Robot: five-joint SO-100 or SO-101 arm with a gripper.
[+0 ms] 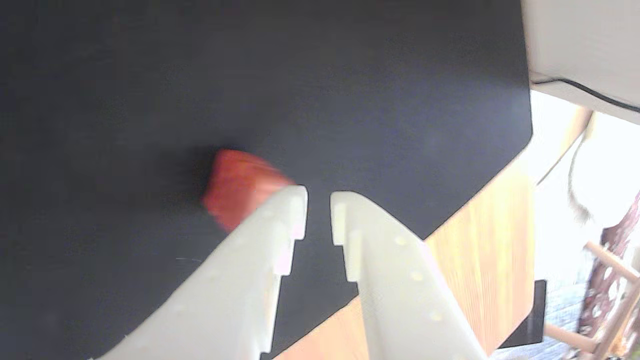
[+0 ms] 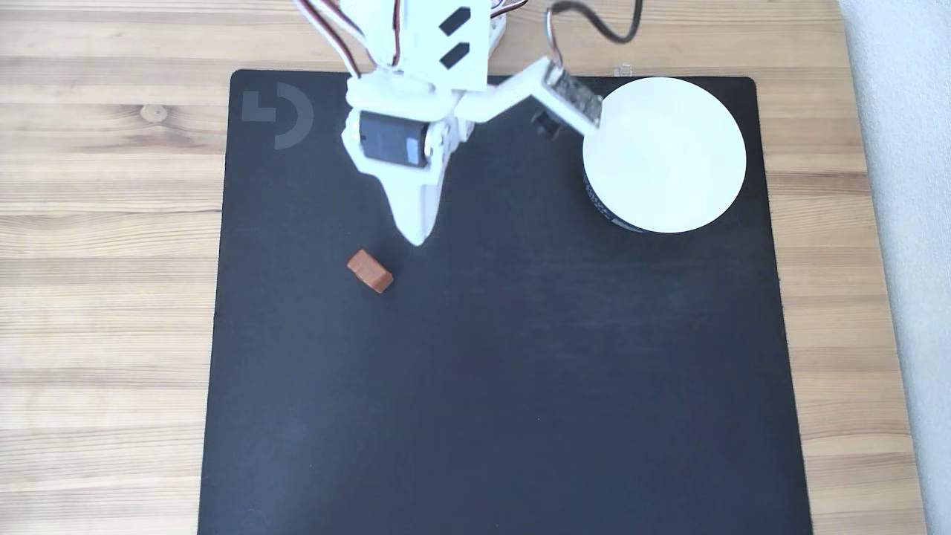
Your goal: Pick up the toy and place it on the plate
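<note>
The toy (image 2: 369, 270), a small reddish-brown block, lies on the black mat left of centre. In the wrist view the toy (image 1: 235, 185) sits just beyond and left of my left fingertip, partly hidden by it. My white gripper (image 2: 417, 236) hovers a little above and to the right of the toy in the fixed view. In the wrist view the gripper (image 1: 318, 200) has its jaws nearly together, with only a narrow slit and nothing between them. The plate (image 2: 665, 154), a round white dish with a dark side band, stands at the mat's far right corner.
The black mat (image 2: 505, 386) covers most of a light wooden table (image 2: 104, 223). The arm's base and cables (image 2: 594, 22) stand at the top edge, with a camera bracket (image 2: 568, 93) reaching toward the plate. A pale wall (image 2: 906, 223) borders the right side.
</note>
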